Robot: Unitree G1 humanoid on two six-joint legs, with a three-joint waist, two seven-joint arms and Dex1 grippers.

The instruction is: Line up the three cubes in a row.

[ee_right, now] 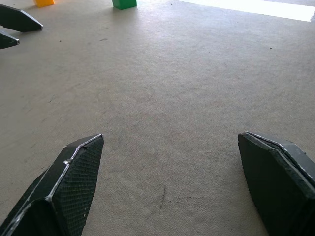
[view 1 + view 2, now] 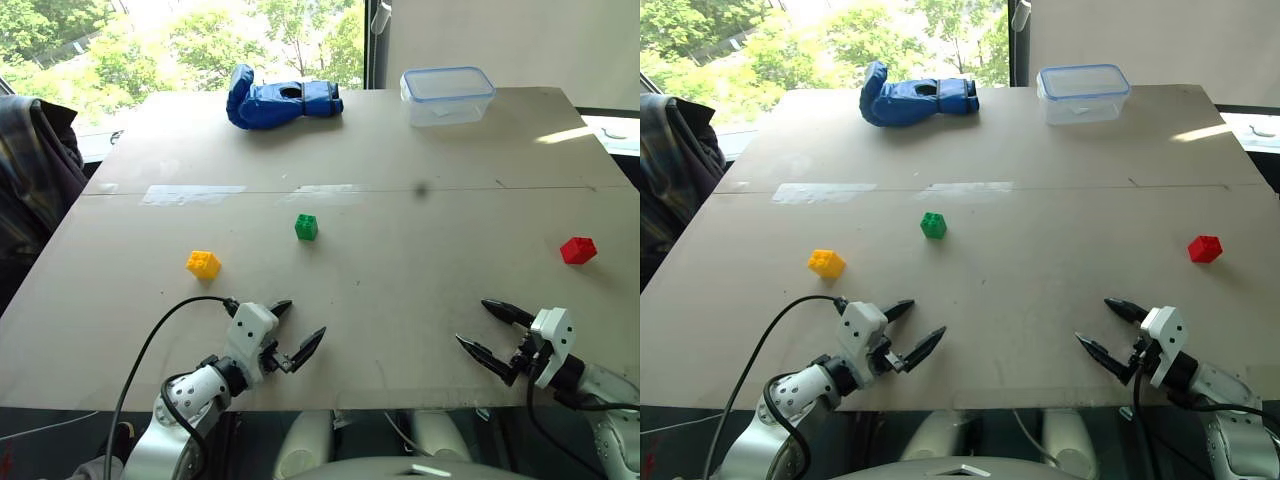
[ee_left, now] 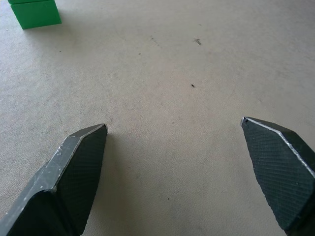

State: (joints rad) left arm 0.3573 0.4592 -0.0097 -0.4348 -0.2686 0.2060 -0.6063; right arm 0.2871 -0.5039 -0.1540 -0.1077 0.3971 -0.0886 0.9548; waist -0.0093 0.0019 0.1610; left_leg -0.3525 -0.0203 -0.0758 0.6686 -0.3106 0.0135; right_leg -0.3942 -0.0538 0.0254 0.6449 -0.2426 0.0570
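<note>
Three small studded cubes are sitting well apart on the table, studs up, each turned slightly askew to the table's edges; none shows a clear long axis. From the table's middle, the red cube is lying at three o'clock, the yellow cube at eight, the green cube at ten. The left gripper and the right gripper are hovering at the near edge, fingers spread wide and gripping nothing.
</note>
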